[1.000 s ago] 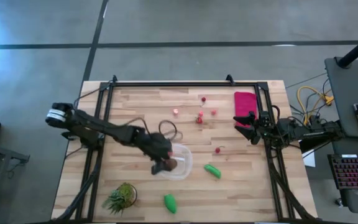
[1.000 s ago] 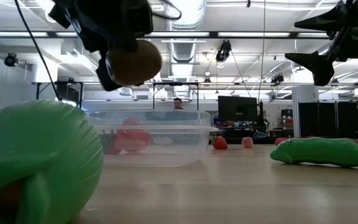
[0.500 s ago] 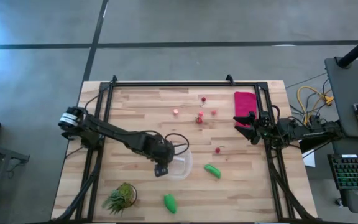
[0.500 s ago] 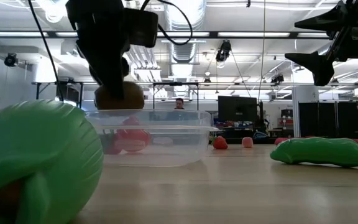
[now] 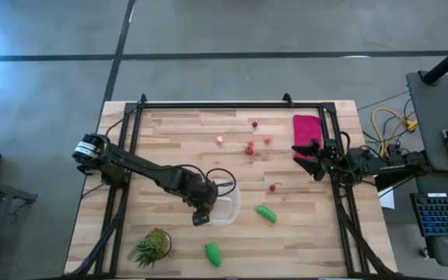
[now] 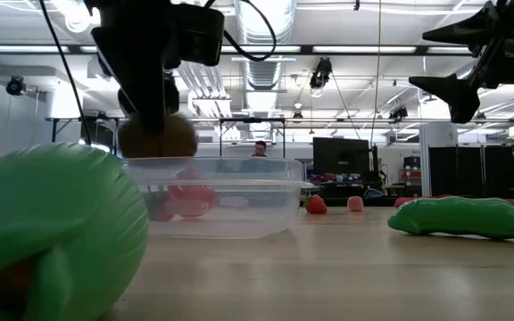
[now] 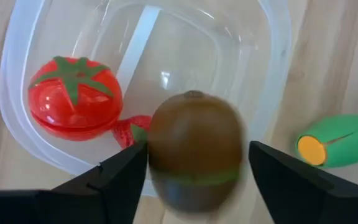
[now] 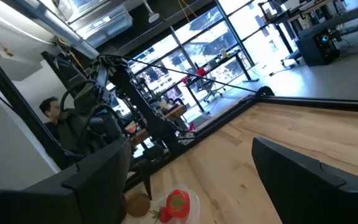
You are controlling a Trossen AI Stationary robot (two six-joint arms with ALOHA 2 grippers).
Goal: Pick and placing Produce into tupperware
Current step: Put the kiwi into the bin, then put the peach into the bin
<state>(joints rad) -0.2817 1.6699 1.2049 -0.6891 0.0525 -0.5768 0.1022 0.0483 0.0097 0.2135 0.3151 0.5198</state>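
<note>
Nearest the low camera lies a green oblong piece (image 6: 47, 232), still on the wood, at the table's near edge. Behind it stands the tupperware (image 6: 217, 207), holding a red tomato (image 7: 74, 98) and a small red berry (image 7: 130, 130). The left gripper (image 7: 194, 165) hangs at the container's near rim with the brown piece (image 7: 194, 149) between its fingers (image 7: 114, 177); the fingers look spread slightly wider than the piece, so I cannot tell whether they grip it or have let go. Step in hand, as I judge it: delivering the brown piece. The piece seems to hang over the container's inside, so the next move is likely just to open the fingers further and let it drop in. A second green piece (image 5: 266, 213) lies just beside the container, with open wood around it. Farther off, red berries (image 5: 250, 145) are scattered. The right gripper (image 5: 306, 149) waits open at the table's right edge.
</note>
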